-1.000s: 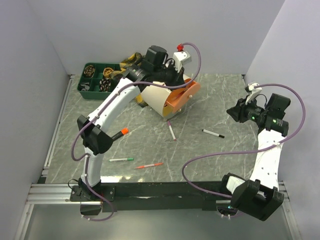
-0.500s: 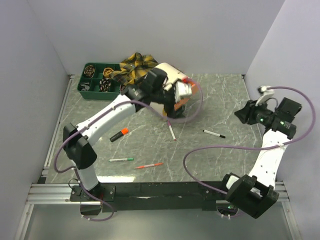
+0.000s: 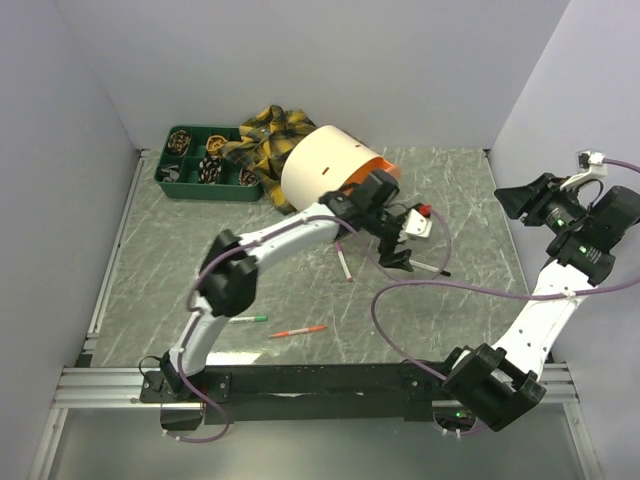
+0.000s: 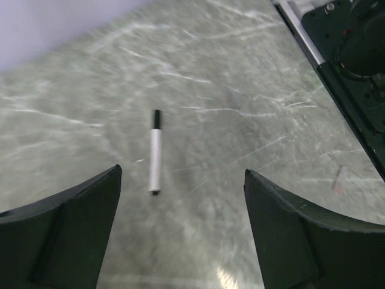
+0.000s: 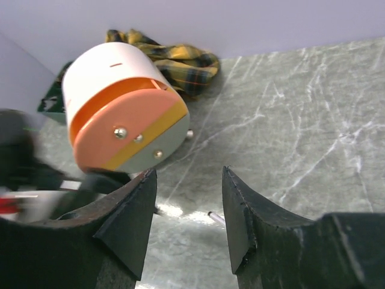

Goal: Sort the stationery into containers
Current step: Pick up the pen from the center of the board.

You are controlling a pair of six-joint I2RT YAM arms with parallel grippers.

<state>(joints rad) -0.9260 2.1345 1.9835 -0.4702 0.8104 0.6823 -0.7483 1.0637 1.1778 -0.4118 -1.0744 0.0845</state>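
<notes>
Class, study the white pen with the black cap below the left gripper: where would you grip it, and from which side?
Probably mid-barrel, from straight above: the white pen lies flat on the table, and the open left gripper hangs with a finger each side of it.

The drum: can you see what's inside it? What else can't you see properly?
Drum: inside only partly visible; right wrist view shows a gap above its orange front, top view its wall.
Green tray: top view, right end under the plaid cloth; contents too small to name.
Pale speck: left wrist view, too blurred to name.
Pen tip: right wrist view, the rest behind the right gripper.
</notes>
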